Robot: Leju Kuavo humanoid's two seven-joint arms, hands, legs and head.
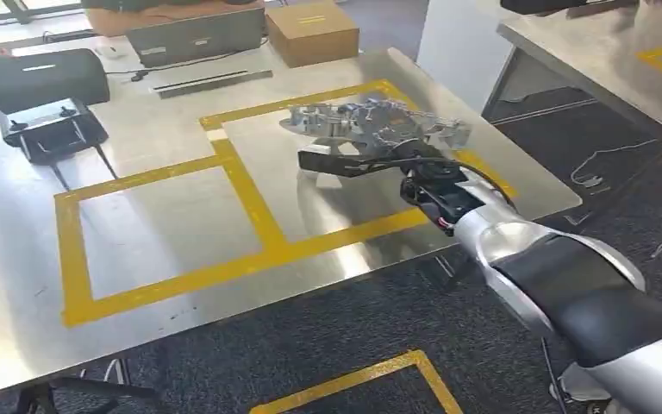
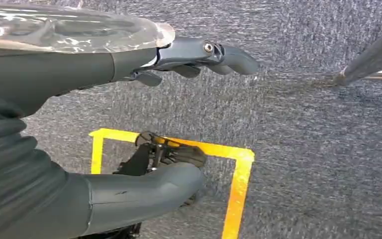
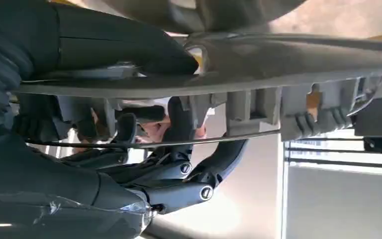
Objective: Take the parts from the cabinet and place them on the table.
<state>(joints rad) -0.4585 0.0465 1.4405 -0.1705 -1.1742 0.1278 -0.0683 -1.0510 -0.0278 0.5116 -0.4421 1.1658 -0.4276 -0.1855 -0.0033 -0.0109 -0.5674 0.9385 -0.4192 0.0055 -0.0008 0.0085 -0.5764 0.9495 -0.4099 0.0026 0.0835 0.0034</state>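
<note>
Robotics lab: steel table (image 1: 17, 293) with yellow tape squares (image 1: 224, 172), laptop (image 1: 196, 36), carpet (image 1: 396, 336).

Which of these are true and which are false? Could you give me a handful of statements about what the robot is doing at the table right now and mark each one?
1. The right hand holds a grey metal part over the table. True.
2. The part is over the left yellow-taped square. False: it is over the right square; the left square has nothing in it.
3. The left hand grips a second part. False: it holds nothing and hangs over the carpet.
4. A cardboard box sits at the far edge of the table. True.
5. A laptop sits near the box. True.
</note>
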